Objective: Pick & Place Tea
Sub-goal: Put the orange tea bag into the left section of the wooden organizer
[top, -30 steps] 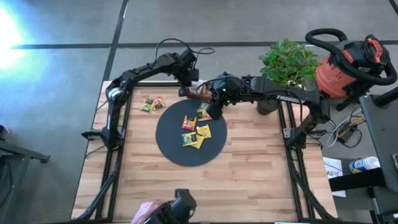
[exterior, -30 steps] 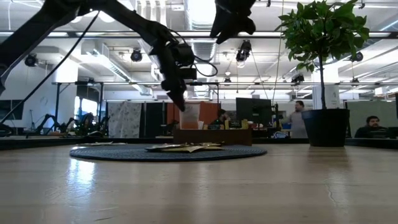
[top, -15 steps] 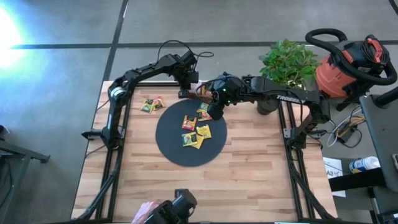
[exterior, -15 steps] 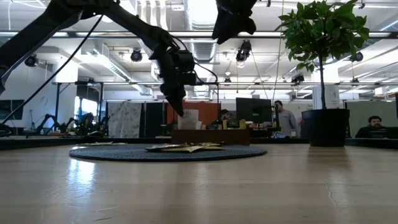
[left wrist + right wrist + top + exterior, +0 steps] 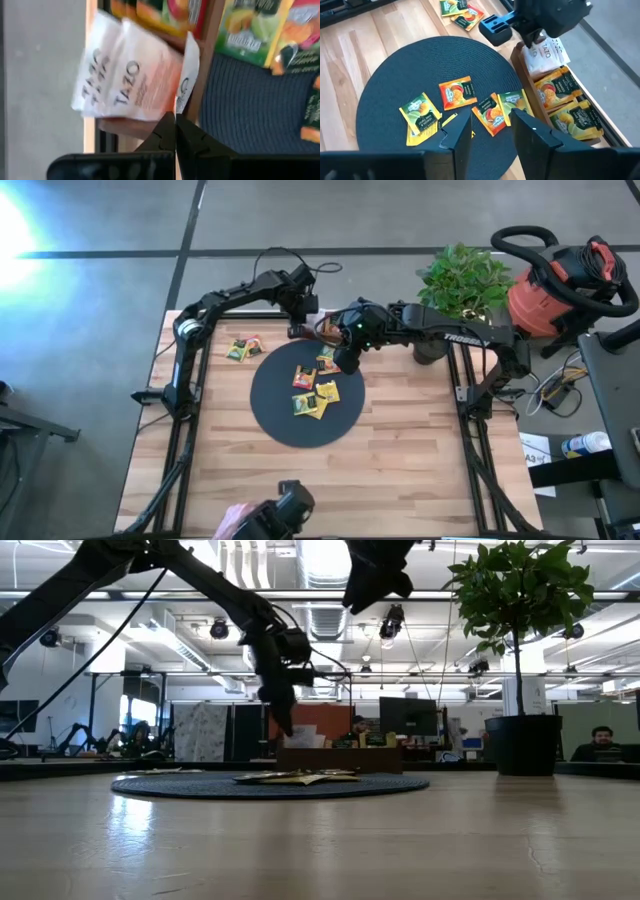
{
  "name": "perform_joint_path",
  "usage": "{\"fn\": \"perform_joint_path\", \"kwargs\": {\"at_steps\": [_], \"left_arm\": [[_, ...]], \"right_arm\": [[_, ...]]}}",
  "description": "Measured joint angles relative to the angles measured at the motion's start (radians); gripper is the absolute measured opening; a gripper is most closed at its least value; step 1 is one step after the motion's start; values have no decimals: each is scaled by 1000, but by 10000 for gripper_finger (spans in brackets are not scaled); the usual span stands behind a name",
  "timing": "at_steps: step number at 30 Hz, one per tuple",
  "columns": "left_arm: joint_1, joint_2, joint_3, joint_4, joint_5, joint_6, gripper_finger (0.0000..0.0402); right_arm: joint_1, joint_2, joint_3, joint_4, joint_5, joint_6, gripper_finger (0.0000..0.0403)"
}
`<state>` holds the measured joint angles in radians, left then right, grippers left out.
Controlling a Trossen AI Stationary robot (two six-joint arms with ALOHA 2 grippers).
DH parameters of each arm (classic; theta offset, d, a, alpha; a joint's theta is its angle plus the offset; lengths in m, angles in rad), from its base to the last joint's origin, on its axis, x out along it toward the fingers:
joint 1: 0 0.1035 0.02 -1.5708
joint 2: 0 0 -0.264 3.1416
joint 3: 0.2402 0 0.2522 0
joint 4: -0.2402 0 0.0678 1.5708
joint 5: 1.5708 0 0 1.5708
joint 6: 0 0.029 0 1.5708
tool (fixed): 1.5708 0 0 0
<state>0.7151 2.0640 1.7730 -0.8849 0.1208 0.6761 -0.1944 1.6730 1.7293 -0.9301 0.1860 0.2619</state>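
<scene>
tea packets are scattered on the black disc; two more are seen on the bare table beside it, and others are filed in the wooden tray. a white packet is pinched by the left gripper over the tray's end. the right gripper is held above the disc, fingers spread and holding nothing.

— What lies on the black disc?
— Several tea packets. Beside it, the tray holds more packets.
— And the left gripper?
— Over the tray's end, at white packets.
</scene>
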Motion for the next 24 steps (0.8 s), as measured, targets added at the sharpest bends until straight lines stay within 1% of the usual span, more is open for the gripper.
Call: {"fn": "perform_joint_path", "kwargs": {"at_steps": [2,5,7,11,17,19,24], "left_arm": [[0,0,-23,21,-36,-2,0],[-1,0,-44,66,-137,-22,0],[0,1,-47,93,-179,-41,0],[1,-5,-46,132,-184,-55,0],[-5,-5,-46,112,-173,-76,0],[-5,-6,-46,95,-142,-100,0],[-7,-6,-46,85,-136,-182,0]], "right_arm": [[0,0,-4,0,0,0,132],[0,0,-10,1,0,6,134],[0,0,-15,-1,0,11,136],[0,0,-28,1,0,12,135],[0,1,-45,2,-1,11,128],[0,1,-45,2,-1,12,127],[0,1,-45,6,-1,9,130]]}}
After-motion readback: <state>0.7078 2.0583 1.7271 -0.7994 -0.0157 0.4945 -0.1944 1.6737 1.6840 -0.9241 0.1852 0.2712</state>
